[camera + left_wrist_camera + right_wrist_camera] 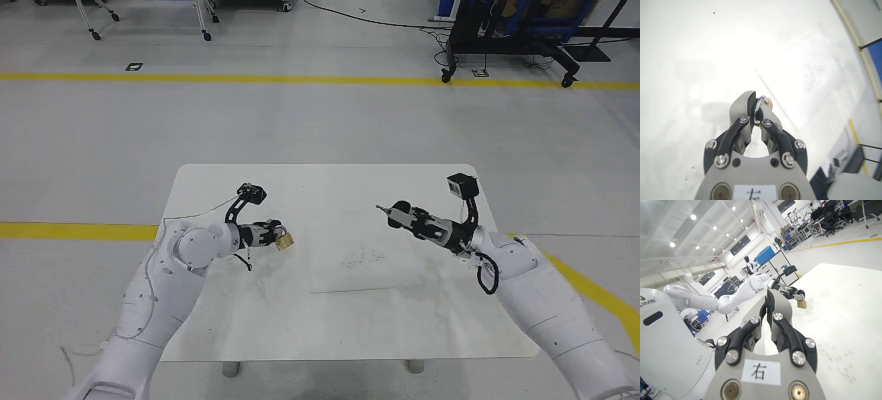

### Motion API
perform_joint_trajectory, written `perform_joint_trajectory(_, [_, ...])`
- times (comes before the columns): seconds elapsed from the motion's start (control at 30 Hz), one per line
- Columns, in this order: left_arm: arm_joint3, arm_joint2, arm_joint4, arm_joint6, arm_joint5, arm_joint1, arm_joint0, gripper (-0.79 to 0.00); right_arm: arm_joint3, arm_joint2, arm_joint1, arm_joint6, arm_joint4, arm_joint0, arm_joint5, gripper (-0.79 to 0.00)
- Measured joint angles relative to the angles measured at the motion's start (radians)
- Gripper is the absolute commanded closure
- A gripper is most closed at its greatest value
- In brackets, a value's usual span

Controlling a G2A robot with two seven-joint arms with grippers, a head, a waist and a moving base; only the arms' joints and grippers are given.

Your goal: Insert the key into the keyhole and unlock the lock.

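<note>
A brass padlock (285,240) hangs above the left part of the white table (340,320). My left gripper (274,236) is shut on its silver shackle (757,106), and a bit of the brass body (769,103) shows past the fingers. My right gripper (398,214) is held above the table's right part, shut on a thin key (381,209) whose tip points toward the padlock. A wide gap lies between key and lock. In the right wrist view the right gripper (766,293) is shut, and beyond it the padlock (802,304) dangles from the left gripper (797,294).
Faint scuff marks (362,258) speckle the tabletop between the arms. Yellow floor lines (300,78) run behind the table, with a dark cart (510,40) at the far right.
</note>
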Motion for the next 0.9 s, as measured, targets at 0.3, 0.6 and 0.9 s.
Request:
perform_joint_trajectory(0.3, [0.177,0.056,-0.270,-0.088,0.030,-0.038,-0.149,0.000,0.046,-0.069,-0.051,-0.171,0.071,0.034,0.006,0.000])
perform_joint_trajectory(0.6, [0.175,0.056,-0.267,-0.087,0.029,-0.037,-0.147,0.000,0.046,-0.068,-0.051,-0.171,0.072,0.035,0.005,0.000])
perform_joint_trajectory(0.9, [0.176,0.073,-0.443,-0.145,0.097,-0.057,-0.154,0.000,0.029,-0.163,-0.100,-0.224,0.084,0.083,0.121,0.000])
